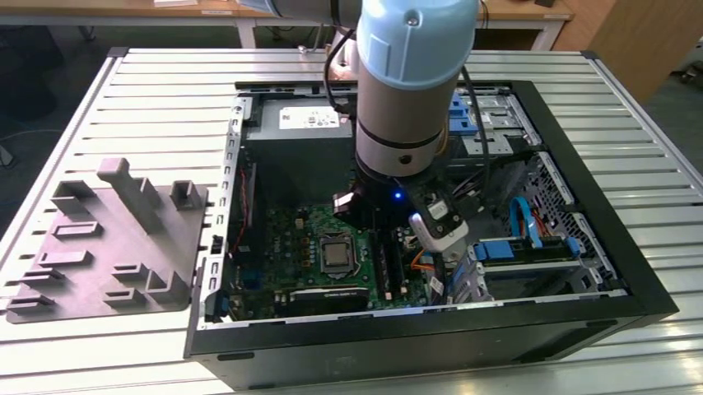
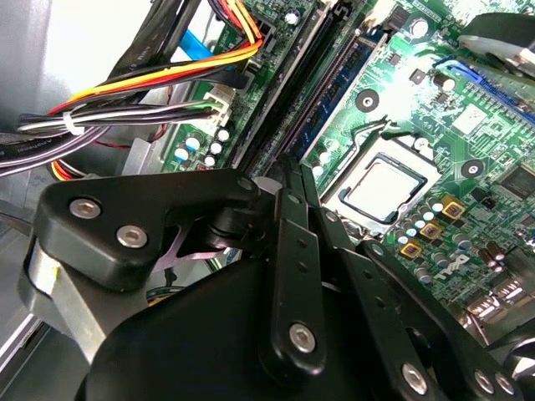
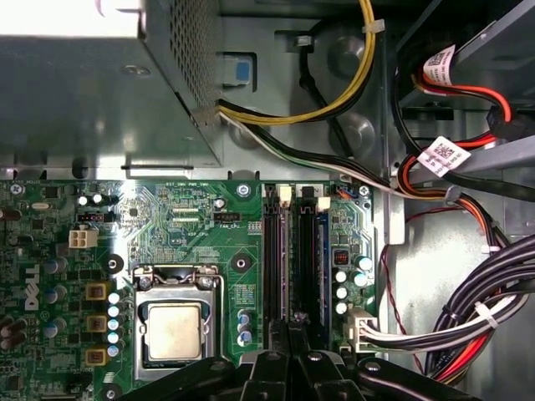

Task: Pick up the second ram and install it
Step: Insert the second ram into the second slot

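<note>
Pincer [image 2: 292, 167] of mine low inside the open computer case [image 1: 615, 271], my arm standing over the green motherboard [image 3: 192, 217] on a slatted metal table [image 1: 165, 90]. In both wrist views my two fingers [image 2: 288, 234] are drawn tight together with no gap showing. Their tips are partway along the memory slots beside the processor socket [image 3: 174, 330]. The second ram [image 2: 334, 96], a thin bluish stick, stands on edge along one slot and runs straight up to my fingertips. I cannot tell whether I pinch its end or merely touch it. A long black slot rail [image 2: 280, 83] lies just beside it, on the side away from the socket. Yellow, orange and black cables [image 2: 125, 88] pass near the slots. In the exterior view, a grey moulded tray [image 1: 110, 239] sits on the table to the exterior view's left of the case.
</note>
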`<state>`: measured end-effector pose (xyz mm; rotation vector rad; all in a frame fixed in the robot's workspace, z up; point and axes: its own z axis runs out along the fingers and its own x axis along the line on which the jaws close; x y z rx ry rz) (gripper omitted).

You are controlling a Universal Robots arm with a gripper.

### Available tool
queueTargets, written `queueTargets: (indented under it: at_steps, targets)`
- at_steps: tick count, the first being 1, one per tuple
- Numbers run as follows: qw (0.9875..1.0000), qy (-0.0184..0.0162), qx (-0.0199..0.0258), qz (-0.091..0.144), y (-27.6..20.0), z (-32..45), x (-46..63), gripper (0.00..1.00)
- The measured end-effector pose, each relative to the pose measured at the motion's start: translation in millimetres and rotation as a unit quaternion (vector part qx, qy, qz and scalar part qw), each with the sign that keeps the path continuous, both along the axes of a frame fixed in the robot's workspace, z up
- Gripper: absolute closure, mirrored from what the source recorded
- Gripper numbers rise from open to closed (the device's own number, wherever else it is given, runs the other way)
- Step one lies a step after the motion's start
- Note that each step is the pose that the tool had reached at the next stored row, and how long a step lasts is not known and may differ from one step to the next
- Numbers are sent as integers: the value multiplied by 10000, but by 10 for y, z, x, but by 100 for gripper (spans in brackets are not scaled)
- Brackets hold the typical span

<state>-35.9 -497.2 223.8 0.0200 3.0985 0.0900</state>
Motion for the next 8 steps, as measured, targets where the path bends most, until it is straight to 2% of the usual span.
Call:
queueTargets:
  at_steps: [8]
  targets:
    - [10000,0,1,0,4,-21,-1,89]
